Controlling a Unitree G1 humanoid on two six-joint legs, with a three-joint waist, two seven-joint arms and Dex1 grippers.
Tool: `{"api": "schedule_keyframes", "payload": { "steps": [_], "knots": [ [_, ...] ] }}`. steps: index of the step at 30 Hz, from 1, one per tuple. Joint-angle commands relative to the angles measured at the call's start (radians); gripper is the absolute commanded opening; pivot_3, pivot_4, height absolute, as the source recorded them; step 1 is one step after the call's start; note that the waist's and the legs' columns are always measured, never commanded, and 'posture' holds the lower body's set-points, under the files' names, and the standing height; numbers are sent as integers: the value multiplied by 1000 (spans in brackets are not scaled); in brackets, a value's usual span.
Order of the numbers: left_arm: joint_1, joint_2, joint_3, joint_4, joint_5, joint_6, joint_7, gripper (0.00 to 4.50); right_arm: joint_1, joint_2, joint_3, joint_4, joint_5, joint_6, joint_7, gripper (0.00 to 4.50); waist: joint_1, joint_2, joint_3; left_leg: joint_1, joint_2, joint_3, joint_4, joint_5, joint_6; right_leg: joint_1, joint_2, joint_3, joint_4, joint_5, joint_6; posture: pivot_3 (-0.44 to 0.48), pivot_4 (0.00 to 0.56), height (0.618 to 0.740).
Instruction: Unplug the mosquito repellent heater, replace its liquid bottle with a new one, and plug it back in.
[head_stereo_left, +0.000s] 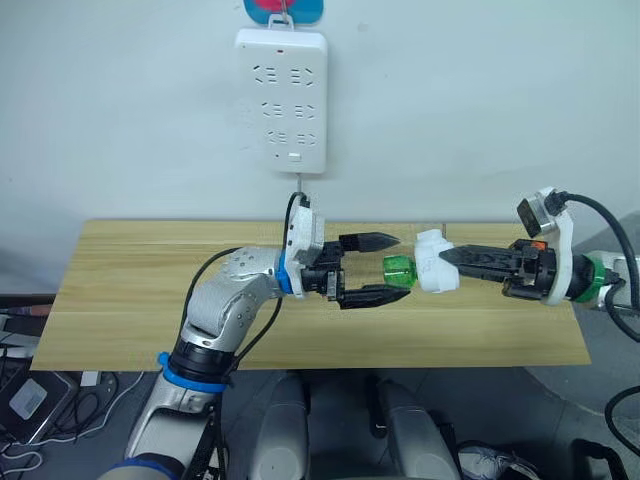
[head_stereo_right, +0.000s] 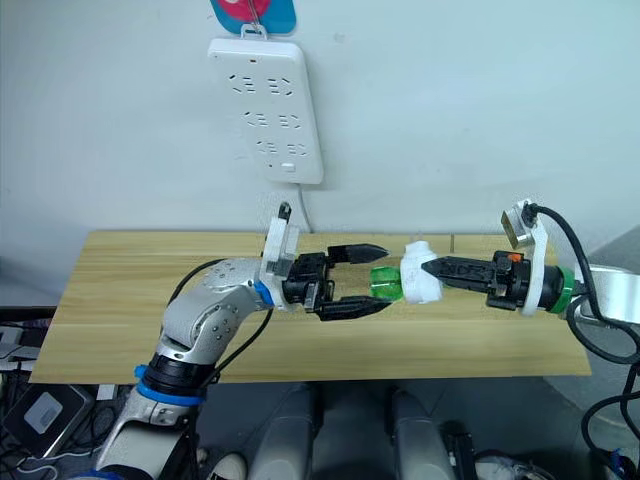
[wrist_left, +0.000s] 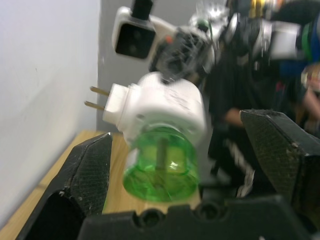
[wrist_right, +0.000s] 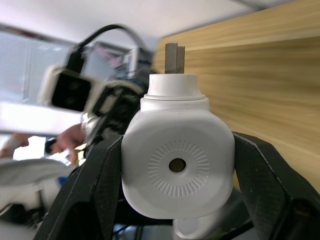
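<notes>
Right gripper (head_stereo_left: 450, 257) clamped on heater (head_stereo_left: 435, 262), held above mid-worktop (head_stereo_left: 130, 300). Green bottle (head_stereo_left: 398, 270) pointing into left gripper (head_stereo_left: 378, 268), jaws wide apart, holding nothing.

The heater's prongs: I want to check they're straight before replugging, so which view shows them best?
The left wrist view: the two prongs stick out side-on from the mosquito repellent heater, both clear. The right wrist view shows them overlapping. In the eye views the heater is small and they cannot be made out.
</notes>
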Motion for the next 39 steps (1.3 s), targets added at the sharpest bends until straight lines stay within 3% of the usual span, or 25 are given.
{"api": "schedule_keyframes", "payload": {
  "steps": [1, 5, 8, 12, 17, 25, 32, 39],
  "knots": [
    [-13, 48, -78, -60, 136, -107, -16, 4500, 5, 7, -27, -50, 25, -51, -88, 2953, 0, 0, 0, 0, 0, 0, 0, 0, 0, 0, 0, 0, 0, 0, 0, 224, 323, 740],
    [-21, 63, -142, -46, 294, -218, 43, 4500, 6, 28, -18, -91, 25, -92, -186, 2953, 2, 0, 0, 0, 0, 1, 0, 0, 0, 0, 0, 1, 0, 0, 0, 227, 320, 740],
    [-29, 69, -226, -22, 494, -341, 128, 4500, -2, 57, 7, -148, 25, -126, -272, 2952, 2, 0, 0, 0, 0, 0, 0, 0, 0, 0, 0, 0, 0, 0, 0, 221, 324, 740],
    [-55, 25, -270, 5, 655, -376, 258, 4500, -5, 81, 24, -207, 25, -147, -330, 2952, 2, 0, 0, -1, 0, 0, 0, 0, 0, -1, 0, 1, 0, 0, 0, 221, 324, 740],
    [-61, -8, -305, 13, 760, -350, 317, 4500, 4, 88, 33, -232, 25, -165, -368, 2952, 1, 0, 0, -1, 0, 0, 0, 0, 0, -1, 0, 1, 0, 0, 0, 212, 334, 740],
    [-34, -50, -305, -24, 791, -259, 329, 4500, 1, 109, 35, -246, 25, -181, -394, 2952, 1, 0, 0, -1, 0, 0, 0, 0, 0, -1, 0, 0, 0, 0, 0, 212, 334, 740],
    [-40, -55, -308, -22, 805, -254, 322, 2320, -11, 118, 39, -242, 25, -182, -403, 2952, 1, 0, 0, -1, 0, 0, 0, 0, 0, -1, 0, 0, 0, 0, 0, 208, 344, 740],
    [-44, -52, -312, -8, 807, -269, 315, 2277, -35, 110, 64, -267, 25, -180, -381, 2951, 0, 0, 0, -1, 0, 0, 0, 0, 0, -1, 0, 0, 0, 0, 0, 207, 345, 740]
  ]
}}
